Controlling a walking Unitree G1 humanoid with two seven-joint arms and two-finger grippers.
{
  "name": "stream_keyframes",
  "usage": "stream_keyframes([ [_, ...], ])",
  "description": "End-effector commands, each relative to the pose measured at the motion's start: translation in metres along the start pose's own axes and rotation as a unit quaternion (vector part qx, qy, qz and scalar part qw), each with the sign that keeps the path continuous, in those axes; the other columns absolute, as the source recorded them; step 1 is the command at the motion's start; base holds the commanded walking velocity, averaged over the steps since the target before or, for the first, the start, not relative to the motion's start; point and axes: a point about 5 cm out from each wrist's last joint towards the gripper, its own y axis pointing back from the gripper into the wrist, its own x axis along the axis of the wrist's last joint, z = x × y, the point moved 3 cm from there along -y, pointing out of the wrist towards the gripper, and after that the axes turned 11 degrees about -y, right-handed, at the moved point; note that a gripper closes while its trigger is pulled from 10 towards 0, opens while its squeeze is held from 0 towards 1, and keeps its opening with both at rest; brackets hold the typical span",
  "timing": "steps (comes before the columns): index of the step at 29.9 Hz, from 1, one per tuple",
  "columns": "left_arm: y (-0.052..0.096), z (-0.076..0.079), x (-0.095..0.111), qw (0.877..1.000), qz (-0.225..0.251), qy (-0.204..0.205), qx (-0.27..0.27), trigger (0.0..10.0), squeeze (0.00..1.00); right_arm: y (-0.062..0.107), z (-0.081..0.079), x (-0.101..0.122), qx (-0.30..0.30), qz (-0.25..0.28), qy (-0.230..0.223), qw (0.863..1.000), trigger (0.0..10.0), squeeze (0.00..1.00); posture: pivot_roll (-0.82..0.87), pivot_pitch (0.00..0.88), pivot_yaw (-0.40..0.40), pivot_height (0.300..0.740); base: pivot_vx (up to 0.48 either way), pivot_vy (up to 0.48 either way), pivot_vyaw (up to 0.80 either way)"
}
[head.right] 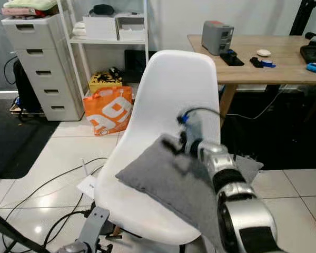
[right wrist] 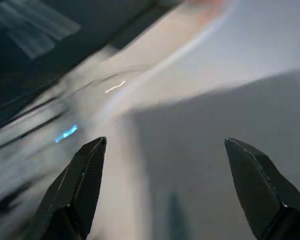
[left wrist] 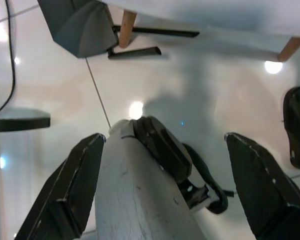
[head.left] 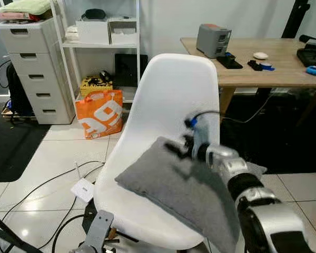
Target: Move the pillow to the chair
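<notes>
1. A grey pillow [head.left: 174,184] lies on the seat of a white chair [head.left: 174,95].
2. The right hand [right wrist: 162,190] hovers just above the pillow, fingers spread wide, holding nothing.
3. The left hand [left wrist: 165,185] hangs open over the tiled floor [left wrist: 200,90].

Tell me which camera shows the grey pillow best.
The left eye view: the pillow lies on the white chair, the right gripper above it. The right eye view matches; the right wrist view shows blurred grey.

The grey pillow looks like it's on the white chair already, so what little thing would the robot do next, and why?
Probably draw the right gripper back and up: the grey fabric pillow lies on the white plastic chair, and the fingers stand open, gripping nothing.
</notes>
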Motion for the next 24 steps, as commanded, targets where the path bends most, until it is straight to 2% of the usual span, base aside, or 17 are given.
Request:
stream_keyframes([
  [1, 0.000, 0.005, -0.004, 1.000, -0.008, -0.005, -0.005, 10.0, 0.00, 0.008, -0.008, -0.001, 0.054, -0.036, 0.012, 0.998, 10.0, 0.00, -0.18, 0.021, -0.044, 0.556, 0.000, 0.000, 0.00],
  [4, 0.000, 0.004, -0.005, 1.000, -0.008, -0.006, -0.006, 10.0, 0.00, 0.018, -0.010, -0.016, 0.090, -0.089, 0.017, 0.992, 10.0, 0.00, -0.19, 0.022, -0.045, 0.556, 0.000, 0.000, 0.00],
  [5, 0.000, 0.003, -0.005, 1.000, -0.008, -0.006, -0.006, 10.0, 0.00, 0.024, -0.007, -0.026, 0.090, -0.123, 0.027, 0.988, 10.0, 0.00, -0.19, 0.023, -0.044, 0.556, 0.000, 0.000, 0.00],
  [6, 0.000, 0.003, -0.005, 1.000, -0.008, -0.006, -0.006, 10.0, 0.00, 0.024, -0.007, -0.026, 0.090, -0.123, 0.027, 0.988, 10.0, 0.00, -0.19, 0.023, -0.044, 0.556, 0.000, 0.000, 0.00],
  [8, 0.001, -0.001, -0.009, 1.000, -0.010, -0.006, -0.004, 10.0, 0.00, 0.035, 0.005, -0.040, 0.062, -0.177, 0.028, 0.982, 10.0, 0.00, -0.19, 0.024, -0.046, 0.556, 0.000, 0.000, 0.00],
  [10, 0.001, -0.001, -0.009, 1.000, -0.010, -0.006, -0.004, 10.0, 0.00, 0.035, 0.005, -0.040, 0.062, -0.177, 0.028, 0.982, 10.0, 0.00, -0.19, 0.024, -0.046, 0.556, 0.000, 0.000, 0.00],
  [11, 0.002, -0.005, -0.012, 1.000, -0.011, -0.006, -0.003, 10.0, 0.00, 0.047, 0.024, -0.047, -0.004, -0.210, 0.024, 0.977, 10.0, 0.00, -0.19, 0.025, -0.045, 0.556, 0.000, 0.000, 0.00],
  [15, 0.002, -0.004, -0.014, 1.000, -0.012, -0.006, -0.003, 10.0, 0.00, 0.063, 0.038, -0.058, -0.061, -0.249, 0.004, 0.967, 10.0, 0.00, -0.19, 0.028, -0.045, 0.556, 0.000, 0.000, 0.00],
  [18, 0.002, 0.000, -0.013, 1.000, -0.012, -0.007, -0.005, 10.0, 0.00, 0.068, 0.039, -0.063, -0.066, -0.264, -0.008, 0.962, 10.0, 0.00, -0.19, 0.028, -0.045, 0.556, 0.000, 0.000, 0.00],
  [21, 0.000, 0.007, -0.009, 1.000, -0.011, -0.007, -0.008, 10.0, 0.00, 0.079, 0.041, -0.076, -0.070, -0.311, 0.008, 0.948, 10.0, 0.00, -0.19, 0.031, -0.043, 0.556, 0.000, 0.000, 0.00],
  [23, 0.000, 0.007, -0.009, 1.000, -0.011, -0.007, -0.008, 10.0, 0.00, 0.079, 0.041, -0.076, -0.070, -0.311, 0.008, 0.948, 10.0, 0.00, -0.19, 0.031, -0.043, 0.556, 0.000, 0.000, 0.00],
  [24, 0.000, 0.008, -0.009, 1.000, -0.011, -0.008, -0.008, 10.0, 0.00, 0.082, 0.044, -0.080, -0.083, -0.323, 0.015, 0.943, 10.0, 0.00, -0.19, 0.031, -0.043, 0.556, 0.000, 0.000, 0.00],
])
